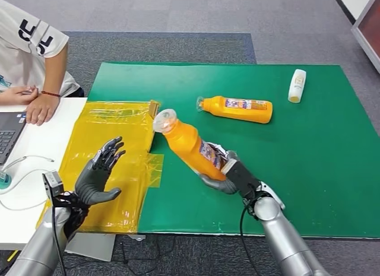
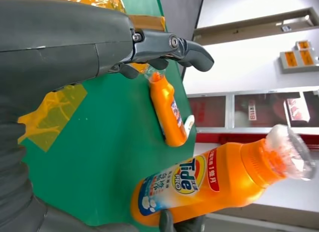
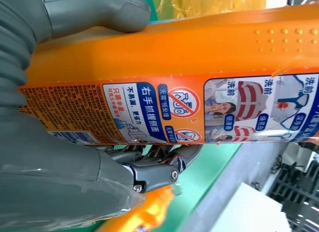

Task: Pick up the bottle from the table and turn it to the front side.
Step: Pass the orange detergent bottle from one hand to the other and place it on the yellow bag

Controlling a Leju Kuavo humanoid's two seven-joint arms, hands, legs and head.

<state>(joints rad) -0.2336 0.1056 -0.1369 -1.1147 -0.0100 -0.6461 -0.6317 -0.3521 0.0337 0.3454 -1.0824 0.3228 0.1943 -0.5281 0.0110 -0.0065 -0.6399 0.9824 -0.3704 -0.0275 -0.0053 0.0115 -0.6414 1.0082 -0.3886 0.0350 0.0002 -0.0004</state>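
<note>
Right hand (image 1: pixel 226 180) grips the lower body of the orange bottle (image 1: pixel 190 144), thumb on one face and fingers wrapped under the other; bottle is lifted clear of the green mat (image 1: pixel 313 169) and tilted, clear cap end pointing up and away from the hand toward the robot's left. In the right wrist view the back label with small print faces the camera (image 3: pixel 169 112); in the left wrist view the front logo label shows (image 2: pixel 188 174). Beyond the hand, lying flat on the mat, is a second orange bottle (image 1: pixel 235 108), and farther out to the right a small white bottle (image 1: pixel 297 85). Left hand (image 1: pixel 97 175) is open, fingers spread, holding nothing, above the yellow plastic sheet (image 1: pixel 112 139). Further left, the white counter (image 1: pixel 49 139) carries a laptop (image 1: pixel 9 133); a person's hand (image 1: pixel 41 108) rests there.
</note>
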